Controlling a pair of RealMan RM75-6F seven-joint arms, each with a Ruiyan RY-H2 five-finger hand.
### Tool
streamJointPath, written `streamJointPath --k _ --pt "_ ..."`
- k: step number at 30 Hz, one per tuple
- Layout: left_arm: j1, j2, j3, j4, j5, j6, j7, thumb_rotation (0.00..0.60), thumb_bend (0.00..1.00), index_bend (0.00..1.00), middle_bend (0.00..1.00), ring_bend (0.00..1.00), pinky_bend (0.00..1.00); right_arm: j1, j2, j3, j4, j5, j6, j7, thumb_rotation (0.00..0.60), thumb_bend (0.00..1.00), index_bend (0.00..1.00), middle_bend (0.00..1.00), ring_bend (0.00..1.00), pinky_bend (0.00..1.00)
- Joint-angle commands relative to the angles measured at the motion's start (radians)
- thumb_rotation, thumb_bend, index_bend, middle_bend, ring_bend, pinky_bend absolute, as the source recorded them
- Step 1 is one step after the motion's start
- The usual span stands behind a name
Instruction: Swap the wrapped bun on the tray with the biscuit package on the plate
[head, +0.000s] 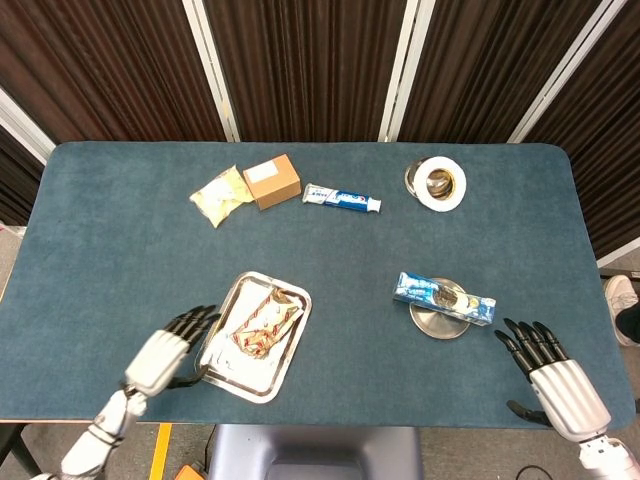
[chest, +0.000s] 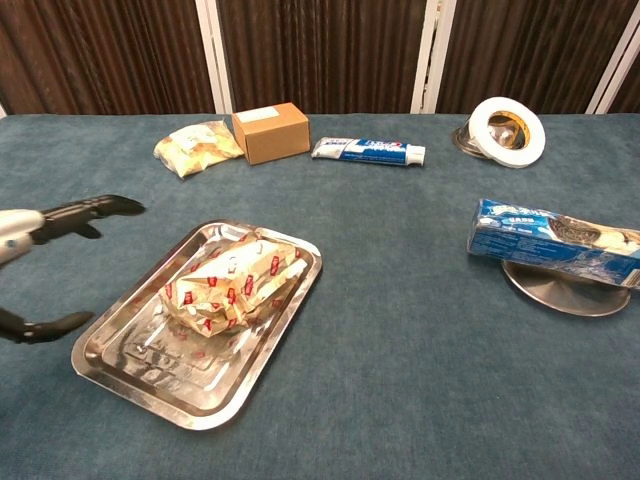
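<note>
**A:** In the head view, where are your hands sitting?

**B:** Your left robot hand (head: 165, 350) is hovering at the lower left, just beside the left edge of the tray (head: 218, 367), fingers spread and grasping nothing. Your right robot hand (head: 555, 377) is hovering at the lower right corner of the surface (head: 120, 250), also released, fingers apart, well apart from the plate (head: 432, 323).

**A:** And the task things?

**B:** The wrapped bun (head: 264, 321) is lying in the tray, left of centre. The biscuit package (head: 443, 298) is resting across the plate, right of centre, overhanging it on both sides. Along the upper part you are seeing a snack bag (head: 221, 195), a cardboard box (head: 271, 181), a toothpaste tube (head: 342, 198) and a tape roll (head: 441, 184).

**A:** What is the chest view giving you?

**B:** Your left robot hand (chest: 45, 265) is showing at the left edge, fingers above and thumb below, opened wide beside the tray (chest: 280, 325) with nothing between them. The wrapped bun (chest: 230, 282) is sitting in the tray; the biscuit package (chest: 553, 243) is lying on the plate (chest: 565, 292) at the right edge. Your right robot hand is not showing here.
</note>
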Motion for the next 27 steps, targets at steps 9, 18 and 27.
streamJointPath --k 9,18,27 --pt "-0.162 -0.216 -0.155 0.062 -0.261 -0.216 0.19 0.6 0.31 0.0 0.0 0.0 0.18 0.019 0.009 0.002 -0.005 0.025 -0.045 0.015 0.6 0.2 0.0 0.0 0.0 0.0" --pt "-0.201 -0.264 -0.171 0.095 -0.399 -0.264 0.37 0.6 0.31 0.0 0.0 0.1 0.41 0.019 0.019 0.009 -0.009 0.043 -0.039 0.037 0.6 0.2 0.0 0.0 0.0 0.0" --pt "-0.207 -0.333 -0.183 0.163 -0.349 -0.146 0.343 0.6 0.54 0.72 0.7 0.8 1.0 0.018 0.023 0.011 -0.011 0.048 -0.037 0.046 0.6 0.2 0.0 0.0 0.0 0.0"
